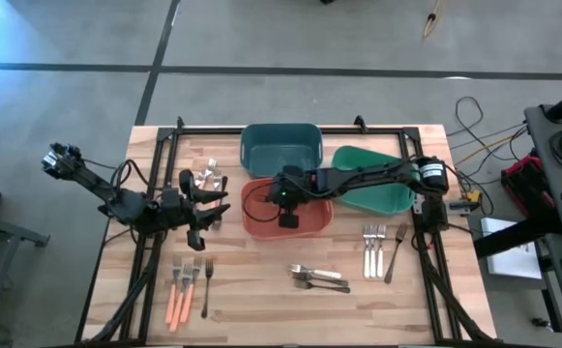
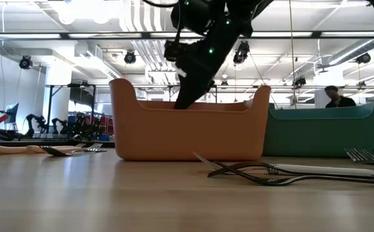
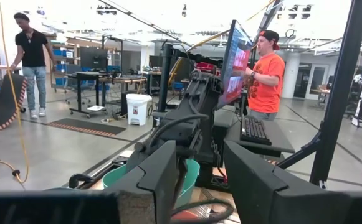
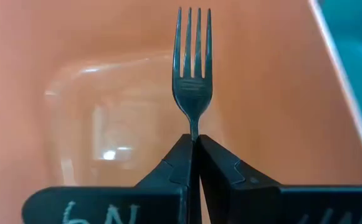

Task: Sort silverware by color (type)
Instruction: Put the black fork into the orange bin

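My right gripper [image 1: 288, 215] reaches from the table's right side into the orange-red bin [image 1: 261, 224] and is shut on a dark metal fork [image 4: 193, 87]. In the low view it [image 2: 190, 96] dips behind the bin's near wall [image 2: 187, 132]. My left gripper [image 1: 215, 205] hovers open left of that bin, holding nothing; its wrist view looks level into the room past its fingers [image 3: 199, 180]. Orange-handled forks [image 1: 182, 287] lie flat near the left front, dark utensils [image 1: 319, 278] at the middle front, silver forks [image 1: 375, 249] to the right, and shiny pieces [image 1: 208, 176] behind the left gripper. My right gripper pinches the fork at its thin neck [image 4: 194, 129], just below the head, between the two shut fingertips. The fork lies along the fingers, its tines [image 4: 193, 37] pointing away over the bin's floor. The fingers hide the handle. The head hangs clear above the bin's floor.
A teal bin [image 1: 281, 145] stands behind the orange-red one, and a green bin [image 1: 377, 184] lies under the right arm. A black frame borders the table [image 1: 261, 309]. Cables and equipment sit off the right edge. People stand in the room beyond.
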Robot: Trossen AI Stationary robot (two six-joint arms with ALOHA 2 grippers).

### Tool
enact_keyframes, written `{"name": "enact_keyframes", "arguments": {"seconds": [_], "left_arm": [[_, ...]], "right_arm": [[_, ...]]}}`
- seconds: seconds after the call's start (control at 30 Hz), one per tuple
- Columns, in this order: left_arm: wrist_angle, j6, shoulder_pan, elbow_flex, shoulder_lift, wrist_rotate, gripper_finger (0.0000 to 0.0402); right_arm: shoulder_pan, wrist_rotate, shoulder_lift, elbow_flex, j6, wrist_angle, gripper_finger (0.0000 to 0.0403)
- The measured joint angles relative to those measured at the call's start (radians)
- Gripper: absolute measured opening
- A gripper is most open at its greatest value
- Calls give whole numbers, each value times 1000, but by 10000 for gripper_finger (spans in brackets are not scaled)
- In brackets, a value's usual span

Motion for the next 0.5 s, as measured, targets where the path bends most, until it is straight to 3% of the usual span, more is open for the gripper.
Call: {"name": "enact_keyframes", "arguments": {"seconds": [0.1,0.5], "left_arm": [[0,-2,0,0,2,0,119],[0,-9,0,0,2,0,119]], "right_arm": [[15,-56,0,0,50,-38,12],[39,-46,39,0,7,-64,12]]}}
